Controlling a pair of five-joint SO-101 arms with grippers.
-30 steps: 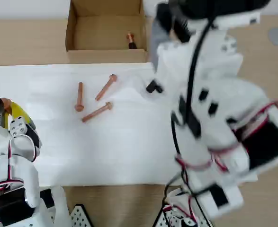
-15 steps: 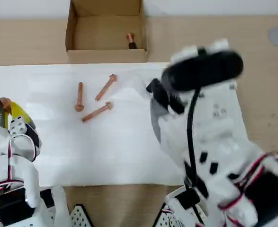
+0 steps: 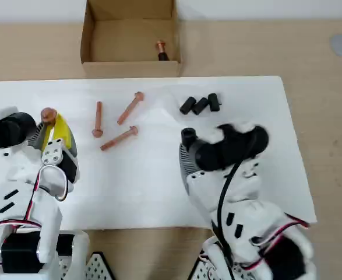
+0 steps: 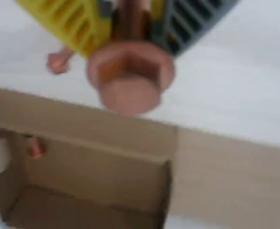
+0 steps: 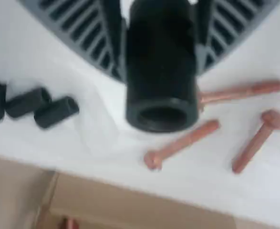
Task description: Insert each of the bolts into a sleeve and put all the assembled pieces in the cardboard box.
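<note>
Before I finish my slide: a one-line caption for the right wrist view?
Right gripper clamps a black sleeve; three loose bolts and three spare sleeves lie on white sheet.

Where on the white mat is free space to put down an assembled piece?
The widest bare patch of the white mat lies between the left gripper and the right gripper, on the arms' side of the three loose bolts. Another lies right of the three sleeves. It is crowded around bolts and sleeves, towards the cardboard box.
</note>
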